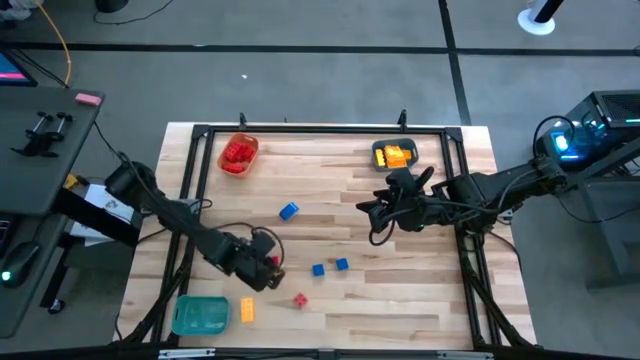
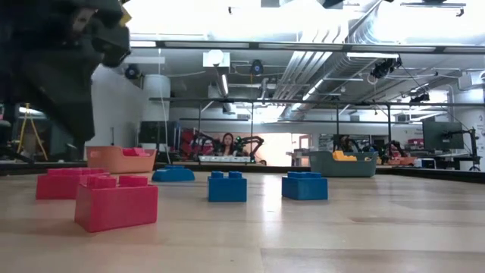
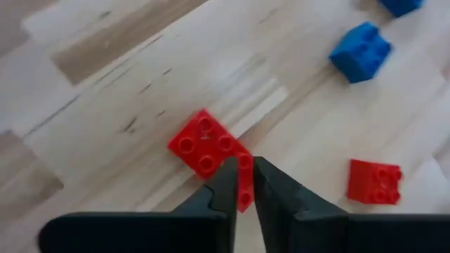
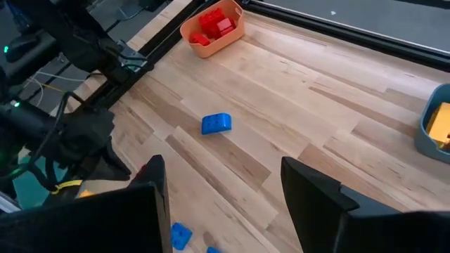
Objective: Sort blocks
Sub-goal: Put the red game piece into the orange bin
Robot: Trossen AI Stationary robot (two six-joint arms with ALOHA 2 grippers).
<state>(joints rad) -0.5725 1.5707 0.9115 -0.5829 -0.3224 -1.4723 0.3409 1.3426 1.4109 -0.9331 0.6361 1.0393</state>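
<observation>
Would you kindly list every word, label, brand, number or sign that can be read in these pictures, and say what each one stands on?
None can be read.
The red blocks, blue blocks and orange tray show studs and plain faces only, no lettering.
The dark equipment beside the table shows glowing blue lights, but no legible text.
The monitor in the room behind is too small and blurred to read.

The table point(image 1: 400, 300) is pale planked wood, smooth with a soft sheen. The blocks point(image 3: 207, 144) look like glossy studded plastic.
</observation>
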